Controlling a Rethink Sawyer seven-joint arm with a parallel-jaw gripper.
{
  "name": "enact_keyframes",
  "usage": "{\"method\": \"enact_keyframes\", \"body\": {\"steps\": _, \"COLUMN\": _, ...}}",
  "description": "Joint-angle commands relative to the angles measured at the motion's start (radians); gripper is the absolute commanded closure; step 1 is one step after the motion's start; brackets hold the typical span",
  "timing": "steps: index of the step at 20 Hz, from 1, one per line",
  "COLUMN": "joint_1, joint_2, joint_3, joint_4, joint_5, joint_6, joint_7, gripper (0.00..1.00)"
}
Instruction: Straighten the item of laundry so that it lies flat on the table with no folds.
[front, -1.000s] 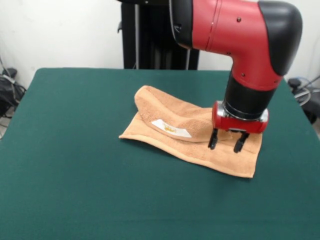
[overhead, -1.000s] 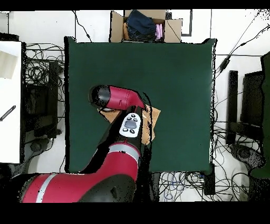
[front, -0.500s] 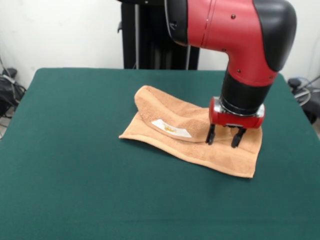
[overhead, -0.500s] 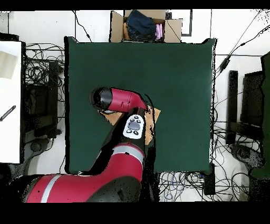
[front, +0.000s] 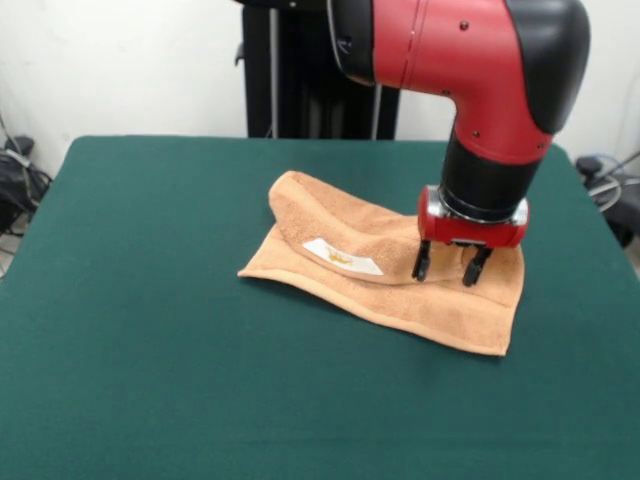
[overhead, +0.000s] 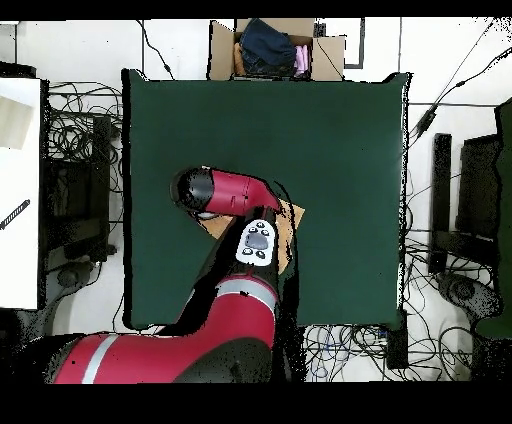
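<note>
The peach-orange towel (front: 350, 250) lies on the green table (front: 150, 350), folded over itself along its far side, with a white label (front: 343, 257) facing up on the fold. My gripper (front: 445, 271) hangs open just above the towel's right part, beside the fold's right end, holding nothing. In the overhead view the red arm covers most of the towel; only a corner (overhead: 292, 214) shows, and the gripper itself is hidden under the arm.
A cardboard box (overhead: 270, 48) with dark clothes stands beyond the table's far edge in the overhead view. Cables and equipment lie on the floor around the table. A white surface (overhead: 18, 190) stands at the left.
My gripper has moved slightly toward the fold and a little away from the towel's front edge, staying open. The towel has not moved.
</note>
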Motion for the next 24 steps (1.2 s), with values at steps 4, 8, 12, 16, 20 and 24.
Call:
{"method": "enact_keyframes", "body": {"steps": 4, "joint_1": -0.002, "joint_2": -0.002, "joint_3": 0.108, "joint_4": 0.097, "joint_5": -0.054, "joint_6": -0.035, "joint_7": 0.085, "gripper": 0.0}}
{"method": "enact_keyframes", "body": {"steps": 8, "joint_1": 0.0, "joint_2": -0.002, "joint_3": 0.105, "joint_4": 0.097, "joint_5": -0.057, "joint_6": -0.031, "joint_7": 0.083, "gripper": 0.0}}
{"method": "enact_keyframes", "body": {"steps": 12, "joint_1": -0.001, "joint_2": -0.005, "joint_3": 0.104, "joint_4": 0.101, "joint_5": -0.068, "joint_6": -0.021, "joint_7": 0.064, "gripper": 0.0}}
{"method": "enact_keyframes", "body": {"steps": 16, "joint_1": -0.01, "joint_2": -0.009, "joint_3": 0.11, "joint_4": 0.121, "joint_5": -0.088, "joint_6": -0.029, "joint_7": 0.046, "gripper": 0.0}}
{"method": "enact_keyframes", "body": {"steps": 20, "joint_1": -0.01, "joint_2": -0.016, "joint_3": 0.108, "joint_4": 0.128, "joint_5": -0.102, "joint_6": -0.019, "joint_7": 0.053, "gripper": 0.0}}
{"method": "enact_keyframes", "body": {"steps": 24, "joint_1": -0.018, "joint_2": -0.016, "joint_3": 0.112, "joint_4": 0.113, "joint_5": -0.112, "joint_6": 0.002, "joint_7": 0.05, "gripper": 0.0}}
